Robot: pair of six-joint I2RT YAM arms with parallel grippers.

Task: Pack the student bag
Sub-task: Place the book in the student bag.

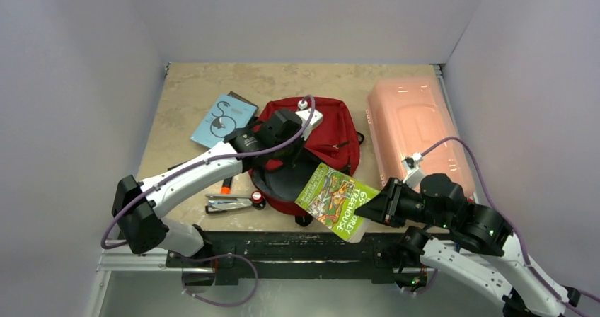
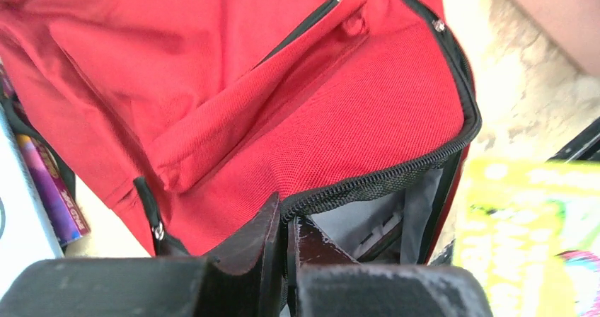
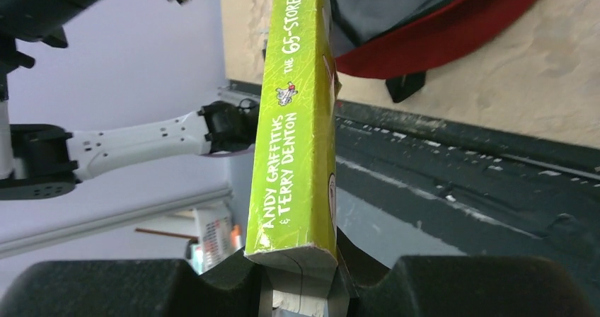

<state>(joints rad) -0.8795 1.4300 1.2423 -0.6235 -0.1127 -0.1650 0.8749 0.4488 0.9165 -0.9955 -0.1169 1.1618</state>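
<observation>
- Left wrist view: the left gripper (image 2: 285, 240), lower centre of the frame, is clenched on the black zipper rim of the student bag (image 2: 297, 105). It appears to catch the rim fabric, though the contact point is partly hidden. Judged purpose: to hold the mouth open, which exposes the grey lining (image 2: 375, 218).
- Right wrist view: the right gripper (image 3: 301, 292), bottom centre, grasps the green book (image 3: 297, 119) by one end, spine toward the camera. The free end points at the bag, upper right. Held edge-on, the book suits a narrow opening.
- Top external view: the bag lies at frame centre on the table (image 1: 184, 98), mouth toward the lower edge. The held book hovers at the mouth's lower right. A pink box (image 1: 417, 129) lies upper right and a blue book (image 1: 223, 119) upper left, both outside the bag.
</observation>
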